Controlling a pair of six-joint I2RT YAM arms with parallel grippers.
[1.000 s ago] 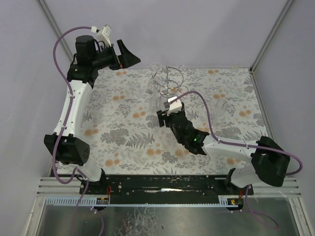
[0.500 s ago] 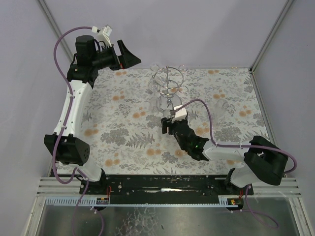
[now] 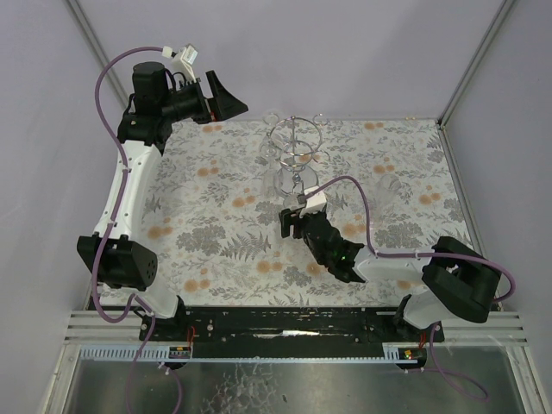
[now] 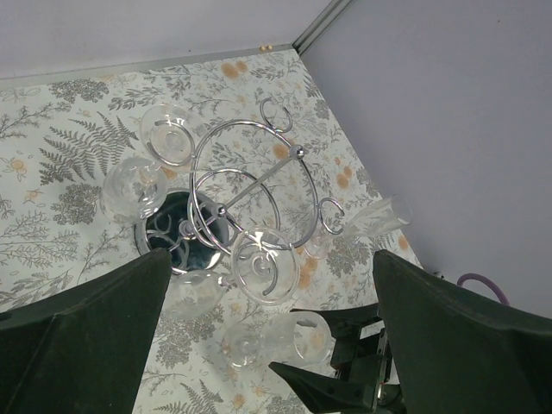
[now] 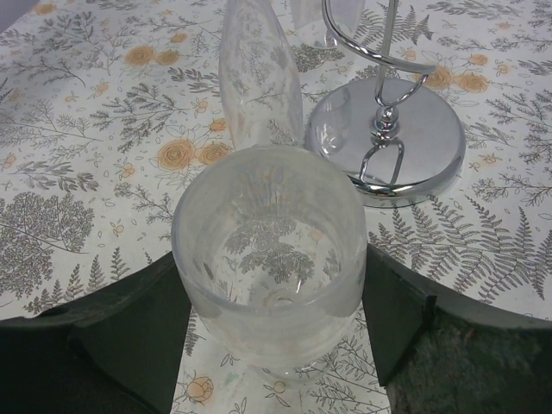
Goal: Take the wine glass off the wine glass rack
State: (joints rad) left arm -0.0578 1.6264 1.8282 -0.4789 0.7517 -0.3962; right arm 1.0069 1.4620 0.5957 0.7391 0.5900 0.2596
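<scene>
My right gripper [image 3: 293,222] is around a clear wine glass [image 5: 267,233], its dark fingers [image 5: 142,323] at both sides of the bowl. The glass is held just off the near side of the chrome wine glass rack [image 3: 296,142], whose round mirrored base [image 5: 405,138] stands close behind it. The held glass also shows in the left wrist view [image 4: 297,336], below the rack's wire rings [image 4: 250,185]. My left gripper [image 3: 226,97] is open and empty, raised high at the back left, looking down on the rack.
Other identical glasses hang bowl-down from the rack rings [image 4: 129,190], one right behind the held glass [image 5: 259,78]. Another clear glass [image 3: 390,185] is on the floral cloth [image 3: 216,233] right of the rack. Grey walls close the back and sides.
My right gripper has moved down in front of the rack with the wine glass in it. The left arm has not moved.
</scene>
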